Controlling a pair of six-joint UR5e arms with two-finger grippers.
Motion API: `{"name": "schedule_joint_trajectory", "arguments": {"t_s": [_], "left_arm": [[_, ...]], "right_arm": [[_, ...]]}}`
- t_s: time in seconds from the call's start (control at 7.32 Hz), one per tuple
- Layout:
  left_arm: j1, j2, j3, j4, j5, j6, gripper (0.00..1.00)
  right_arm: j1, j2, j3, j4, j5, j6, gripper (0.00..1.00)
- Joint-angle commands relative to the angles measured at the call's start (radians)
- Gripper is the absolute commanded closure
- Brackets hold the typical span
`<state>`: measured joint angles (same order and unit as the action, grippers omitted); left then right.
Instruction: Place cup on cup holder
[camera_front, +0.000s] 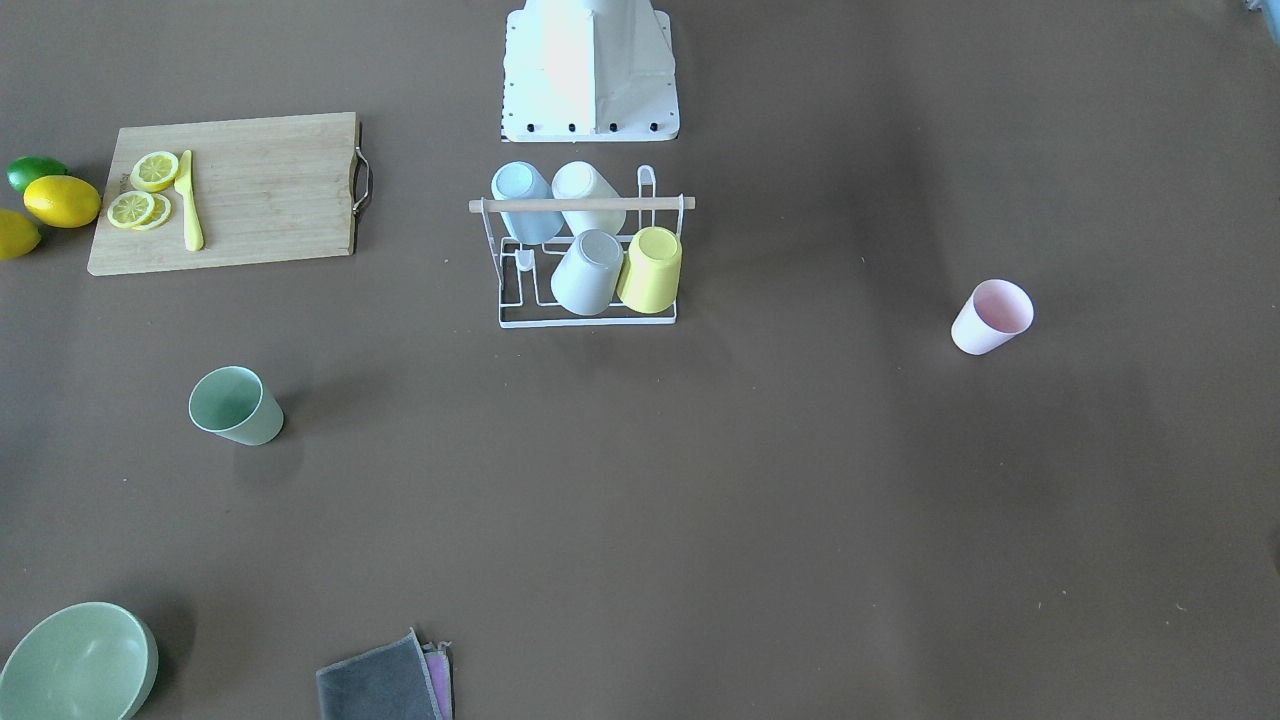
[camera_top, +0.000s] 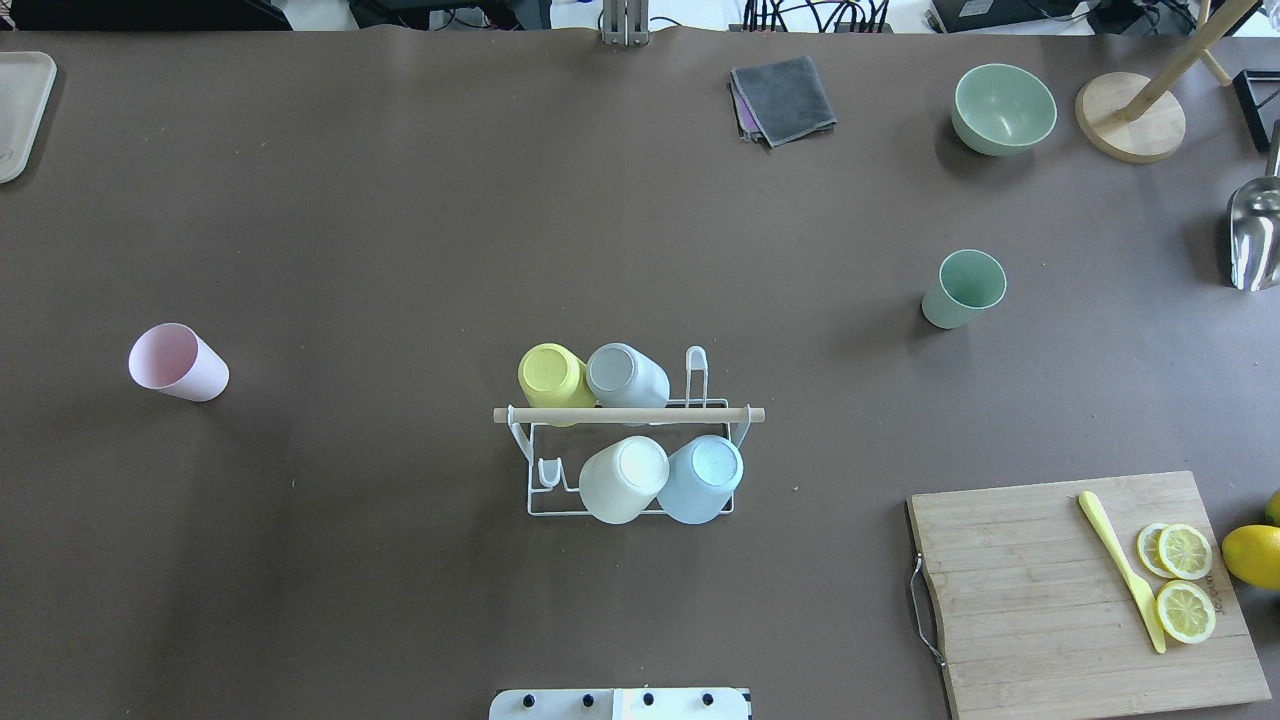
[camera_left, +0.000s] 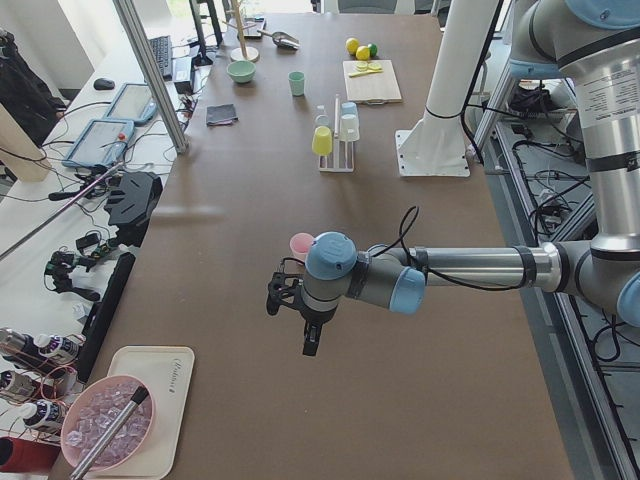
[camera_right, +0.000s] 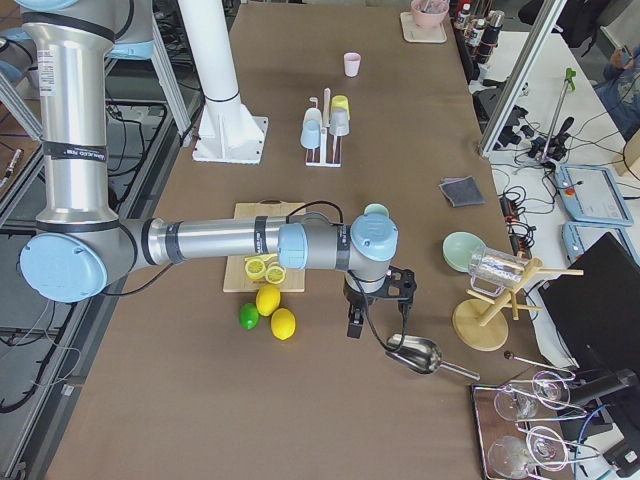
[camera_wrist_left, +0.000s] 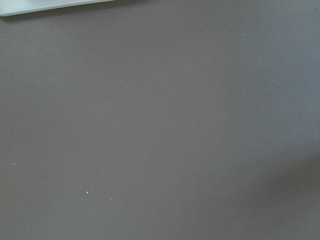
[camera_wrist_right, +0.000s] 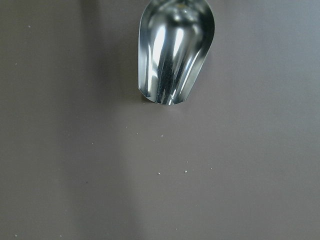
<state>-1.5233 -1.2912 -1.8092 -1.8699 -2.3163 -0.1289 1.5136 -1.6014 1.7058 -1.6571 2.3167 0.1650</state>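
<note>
Table (camera_top: 400, 250): its brown surface fills your overhead view.
Left arm (camera_left: 470, 268): in the left-end view it reaches from the right edge to mid-frame.
Cutting board (camera_top: 1050, 600): lower right of the overhead view, carrying lemon slices (camera_top: 1184, 551) and a yellow knife (camera_top: 1120, 565).
Cup holder (camera_top: 628, 415): just below the centre of the overhead frame. Yellow cup (camera_top: 548, 372) and grey cup (camera_top: 625, 372) hang inverted in the upper row, cream cup (camera_top: 625, 478) and blue cup (camera_top: 703, 477) in the lower row.
Green bowl (camera_top: 1003, 108): upper right.
Pink cup (camera_top: 180, 363): far left, apparently mouth up, well apart from the holder.
Green cup (camera_top: 962, 288): right of centre, mouth up, also well apart.
Metal scoop (camera_wrist_right: 175, 55): top of the right wrist view, lying on the table.
Left gripper (camera_left: 311, 345): hangs over bare table; you cannot tell how its jaws stand.
Right gripper (camera_right: 354, 326): lower centre of the right-end view, near the scoop; you cannot tell its jaw state either.
</note>
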Motion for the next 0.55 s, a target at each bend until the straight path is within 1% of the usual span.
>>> {"name": "schedule_joint_trajectory", "arguments": {"t_s": [0.0,0.41], "left_arm": [[0.0,0.001,-0.001,0.0,0.0,0.0,0.01],[0.0,0.001,-0.001,0.0,0.0,0.0,0.01]], "right_arm": [[-0.042,0.0,0.021,0.002,0.01,-0.001,0.0],[-0.055,-0.009,0.046,0.0,0.009,-0.005,0.0]]}}
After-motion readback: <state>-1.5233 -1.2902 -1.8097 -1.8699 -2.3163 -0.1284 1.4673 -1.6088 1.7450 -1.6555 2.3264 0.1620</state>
